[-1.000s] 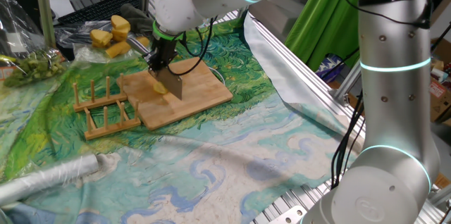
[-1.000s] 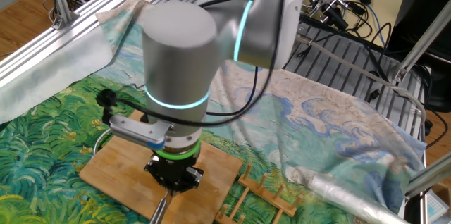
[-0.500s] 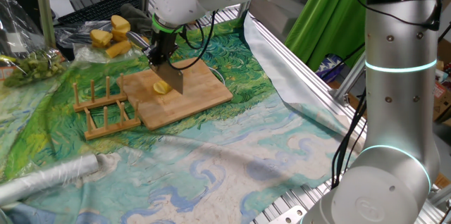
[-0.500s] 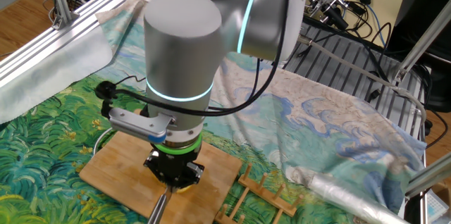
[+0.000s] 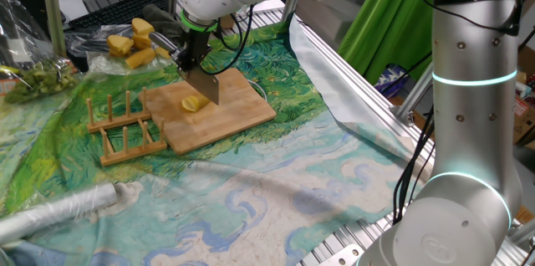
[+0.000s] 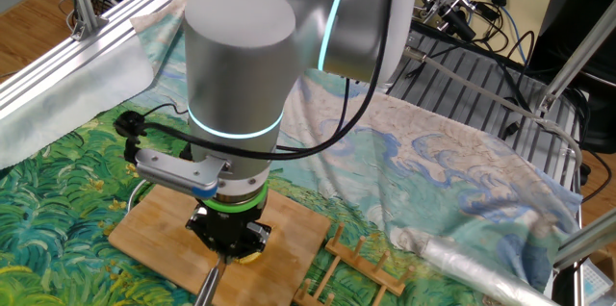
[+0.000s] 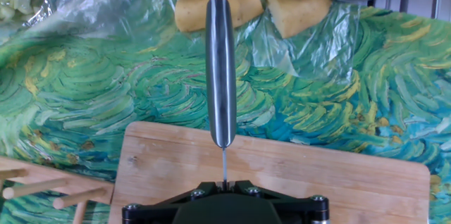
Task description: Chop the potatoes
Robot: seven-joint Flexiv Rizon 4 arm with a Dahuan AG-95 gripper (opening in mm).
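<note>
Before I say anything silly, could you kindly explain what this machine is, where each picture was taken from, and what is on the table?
It is one grey robot arm with a two-finger gripper at its end. Two pictures come from fixed cameras on different sides of the table; the third comes from a camera on the hand, looking along the fingers. The gripper holds a knife; in the hand view you see its handle lengthwise, and the blade only as a thin edge. A painted cloth covers the table. On it lie a wooden board with some cut yellow potato next to the blade, a wooden rack beside the board, bigger yellow chunks on plastic wrap behind, and a foil roll in front.
</note>
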